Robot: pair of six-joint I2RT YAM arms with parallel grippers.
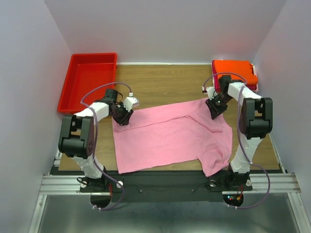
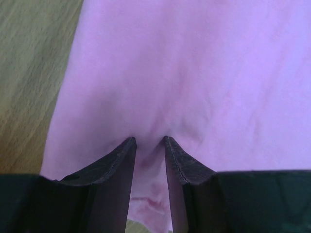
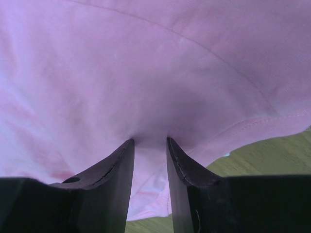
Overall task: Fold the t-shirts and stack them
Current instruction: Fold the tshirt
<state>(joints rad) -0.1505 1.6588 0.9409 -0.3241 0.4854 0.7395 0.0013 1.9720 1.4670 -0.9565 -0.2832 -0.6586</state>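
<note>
A light pink t-shirt [image 1: 170, 136] is being held spread flat across the surface, while a folded bright orange t-shirt [image 1: 232, 68] is lying at the far right corner.

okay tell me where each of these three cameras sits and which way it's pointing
Top external: above and behind the bases, looking down at the table; both arms show.
Left wrist: on the left arm, facing the pink t-shirt; left gripper pinches it.
Right wrist: on the right arm, facing the same shirt; right gripper pinches it.
Shared: all three views show the pink t-shirt.

plain pale walls [image 1: 165, 26] on three sides, wooden table [image 1: 160, 82], even soft light
</note>
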